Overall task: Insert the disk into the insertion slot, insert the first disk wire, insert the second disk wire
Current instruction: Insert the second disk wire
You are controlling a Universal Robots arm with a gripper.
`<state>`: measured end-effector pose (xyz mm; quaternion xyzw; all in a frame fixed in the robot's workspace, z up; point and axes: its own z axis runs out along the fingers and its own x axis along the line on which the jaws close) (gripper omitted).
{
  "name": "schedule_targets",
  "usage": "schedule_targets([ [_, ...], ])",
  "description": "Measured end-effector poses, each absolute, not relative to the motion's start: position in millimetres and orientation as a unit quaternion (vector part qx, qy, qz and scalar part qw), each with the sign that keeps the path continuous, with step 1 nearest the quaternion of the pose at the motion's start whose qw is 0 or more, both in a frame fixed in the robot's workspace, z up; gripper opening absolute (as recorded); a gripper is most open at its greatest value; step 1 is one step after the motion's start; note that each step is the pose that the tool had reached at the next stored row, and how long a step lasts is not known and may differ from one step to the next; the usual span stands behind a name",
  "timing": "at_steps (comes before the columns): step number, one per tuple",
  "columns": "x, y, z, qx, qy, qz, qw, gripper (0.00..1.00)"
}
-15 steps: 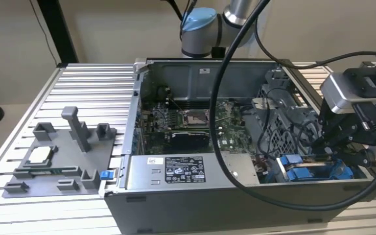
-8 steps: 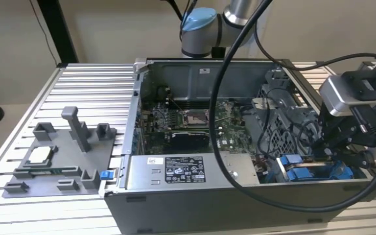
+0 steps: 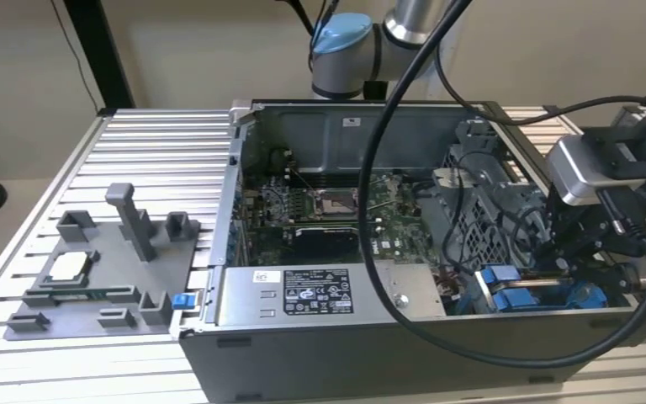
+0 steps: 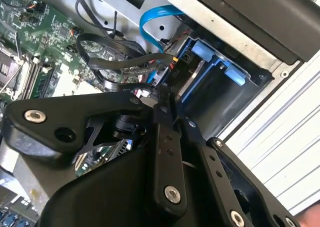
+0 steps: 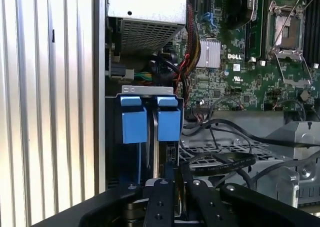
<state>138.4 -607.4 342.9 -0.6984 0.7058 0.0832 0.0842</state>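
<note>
The disk sits in the insertion slot (image 5: 147,90) at the case's front corner. Its blue carrier tabs (image 5: 134,121) stand side by side, and also appear as the blue carrier (image 3: 503,276) in the exterior view and the blue carrier (image 4: 216,61) in the second wrist view. My gripper (image 5: 177,183) hangs right over the disk's end, shut on the black connector (image 4: 176,73) of a flat black disk wire (image 4: 125,69). The connector is pressed against the disk's edge. A blue data wire (image 4: 159,14) loops beside the bay.
The open computer case (image 3: 300,353) lies on a ribbed aluminium table (image 3: 144,151). The motherboard (image 5: 235,62) and a grey power-supply box (image 3: 312,295) fill its floor. A grey drive cage (image 5: 295,137) and loose black cables (image 5: 220,132) crowd the bay. A grey parts fixture (image 3: 98,269) stands at the exterior view's left.
</note>
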Motion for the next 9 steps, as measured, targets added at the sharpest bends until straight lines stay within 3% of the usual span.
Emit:
schedule_targets([
  [9,137.6,-607.2,338.6,-0.698,0.706,0.082,0.085,0.0],
])
